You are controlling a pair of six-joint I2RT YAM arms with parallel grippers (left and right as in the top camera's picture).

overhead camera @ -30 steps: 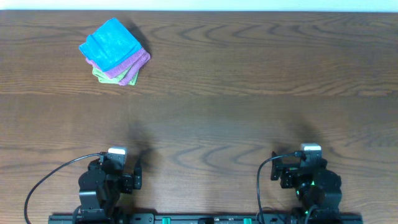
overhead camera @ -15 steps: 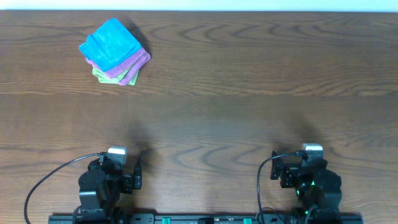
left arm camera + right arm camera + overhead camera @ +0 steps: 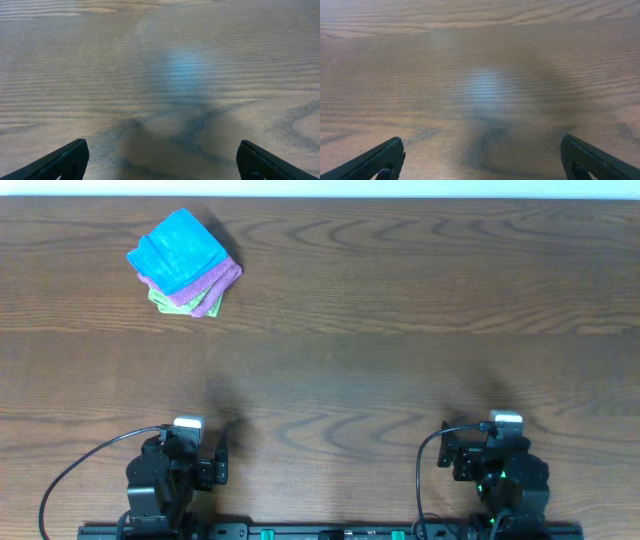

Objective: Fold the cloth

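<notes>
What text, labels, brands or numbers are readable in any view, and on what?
None: no readable text in any view.
the cloth, purple cloth, green cloth: no tag or print showing.
table: wood grain only.
left arm's fingers, right arm's fingers: plain black, no markings.

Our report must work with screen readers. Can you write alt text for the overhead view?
A sky-blue cloth sits on top of a purple cloth and a green cloth, stacked askew at the far left of a dark wooden table. At the near edge, the left gripper and right gripper rest apart, both open and empty.
</notes>
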